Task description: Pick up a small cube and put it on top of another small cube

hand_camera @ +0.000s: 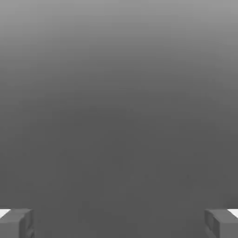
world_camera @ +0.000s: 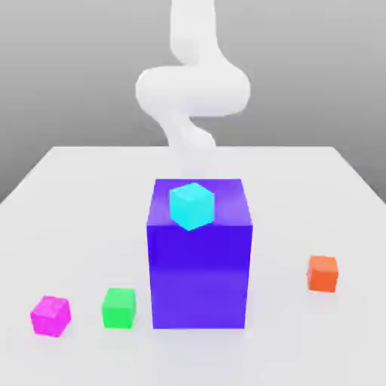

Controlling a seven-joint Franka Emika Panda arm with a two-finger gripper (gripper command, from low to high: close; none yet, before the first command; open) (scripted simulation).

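The small magenta cube [world_camera: 50, 315] sits on the white table [world_camera: 90, 203] at the front, on the exterior view's left. A green cube [world_camera: 119, 307] stands just beside it. An orange cube [world_camera: 323, 273] rests on the exterior view's right. A cyan cube [world_camera: 191, 205] lies on top of the large blue-purple block [world_camera: 199, 271]. The white arm [world_camera: 192, 90] rises behind that block. In the hand view my gripper [hand_camera: 119, 223] is open, its grey fingertips [hand_camera: 18, 222] far apart with nothing between them, facing plain grey background.
The tall blue-purple block stands mid-table between the arm and the front cubes. The green cube sits close to the block's lower corner on the exterior view's left. The table's edges run along both sides and the back.
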